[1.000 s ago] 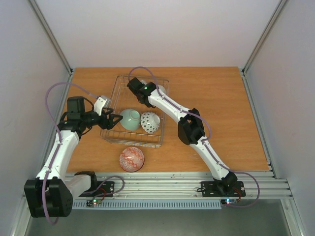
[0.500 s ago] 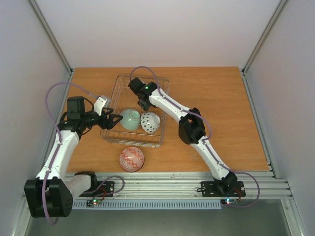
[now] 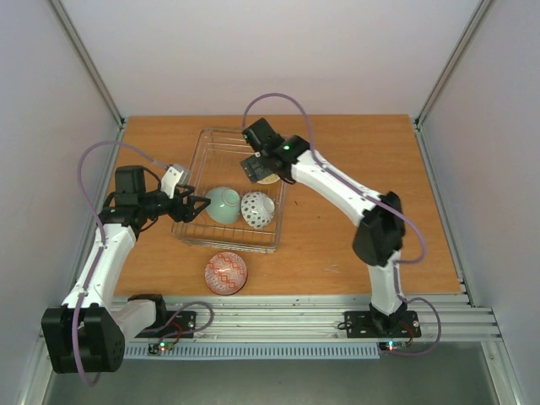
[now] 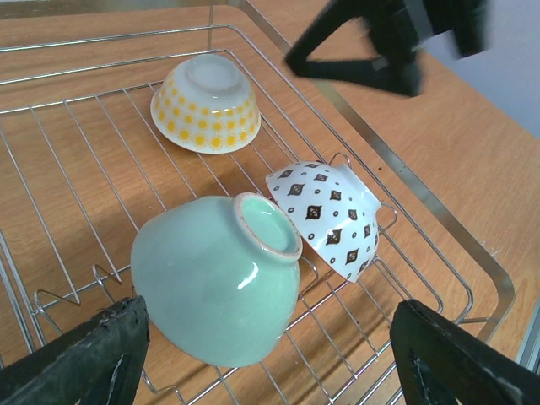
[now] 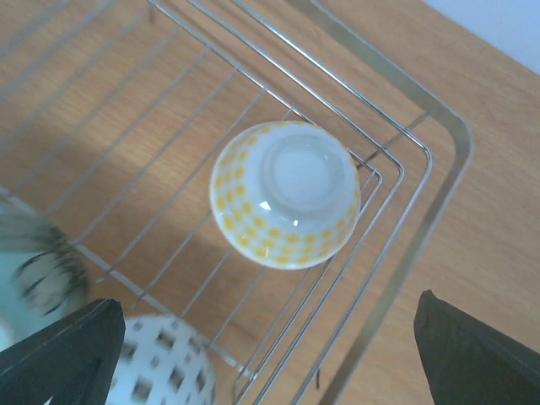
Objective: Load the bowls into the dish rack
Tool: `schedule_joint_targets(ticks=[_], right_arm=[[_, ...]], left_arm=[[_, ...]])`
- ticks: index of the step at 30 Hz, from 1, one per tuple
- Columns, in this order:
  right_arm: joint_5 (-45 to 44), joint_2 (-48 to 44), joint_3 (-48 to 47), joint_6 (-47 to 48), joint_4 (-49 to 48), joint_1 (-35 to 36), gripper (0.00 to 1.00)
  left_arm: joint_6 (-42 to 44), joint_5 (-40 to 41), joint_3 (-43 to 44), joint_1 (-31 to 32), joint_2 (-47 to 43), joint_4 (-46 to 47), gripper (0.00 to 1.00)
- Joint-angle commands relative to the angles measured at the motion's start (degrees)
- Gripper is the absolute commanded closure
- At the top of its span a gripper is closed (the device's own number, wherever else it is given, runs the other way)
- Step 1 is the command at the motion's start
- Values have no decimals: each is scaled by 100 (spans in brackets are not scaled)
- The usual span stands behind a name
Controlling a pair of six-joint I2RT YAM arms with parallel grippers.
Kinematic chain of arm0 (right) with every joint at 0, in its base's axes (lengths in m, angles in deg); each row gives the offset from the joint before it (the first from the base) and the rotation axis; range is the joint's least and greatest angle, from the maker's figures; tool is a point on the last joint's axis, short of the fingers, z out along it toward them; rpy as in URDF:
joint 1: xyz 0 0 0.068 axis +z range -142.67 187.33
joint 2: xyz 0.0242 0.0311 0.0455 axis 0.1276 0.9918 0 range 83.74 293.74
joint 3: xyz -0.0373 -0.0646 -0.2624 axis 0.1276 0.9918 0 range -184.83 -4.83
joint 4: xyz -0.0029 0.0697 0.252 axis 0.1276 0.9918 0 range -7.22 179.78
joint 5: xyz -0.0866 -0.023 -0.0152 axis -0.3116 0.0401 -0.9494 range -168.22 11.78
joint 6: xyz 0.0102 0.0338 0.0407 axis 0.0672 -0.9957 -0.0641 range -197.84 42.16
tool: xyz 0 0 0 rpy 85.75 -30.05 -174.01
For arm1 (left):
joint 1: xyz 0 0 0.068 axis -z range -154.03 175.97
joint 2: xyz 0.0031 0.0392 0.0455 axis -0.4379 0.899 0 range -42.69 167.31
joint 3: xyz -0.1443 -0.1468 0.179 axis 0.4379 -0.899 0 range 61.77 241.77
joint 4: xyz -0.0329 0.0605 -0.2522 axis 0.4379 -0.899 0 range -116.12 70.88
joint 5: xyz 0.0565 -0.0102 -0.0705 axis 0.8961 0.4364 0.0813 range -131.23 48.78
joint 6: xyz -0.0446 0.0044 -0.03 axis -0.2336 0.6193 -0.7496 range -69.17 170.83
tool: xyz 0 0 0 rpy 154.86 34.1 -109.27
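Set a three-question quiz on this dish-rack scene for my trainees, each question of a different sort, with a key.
1. True or false: the red patterned bowl lies inside the dish rack.
2. How many bowls sit in the rack? A one; B three; C five.
3. Fill in: the yellow-dotted bowl rests with its base facing ____.

Key: 1 false, it sits on the table in front of the rack; 2 B; 3 up.

3 bowls in rack, 3 before.
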Motion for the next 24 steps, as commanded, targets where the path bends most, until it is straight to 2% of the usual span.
schedule_joint_targets(ticks=[1,4,8,14,17,24], right_arm=[[924,-1228,1156,-488,-998,-13,7],[1484,-1980,2070,-751,-1322,-7,12],[2201,-2787,3085,-1005,-1565,167,28],[1910,-3261,4013,-1191,-1499,1021,52],[1285,-3199,4119,-1296,-1302,1593,65],[821,-2905,4222,-1522,-1098,2248,68]], left_arm=[[106,-169,-51,-3,-85,106,21],[150,-197,-49,-5,-73,83,21],[149,-194,-58,-5,-51,96,21],[154,-176,-51,-5,-61,94,21],[147,-168,-53,-4,-34,112,21],[149,-181,-50,-5,-85,91,21]])
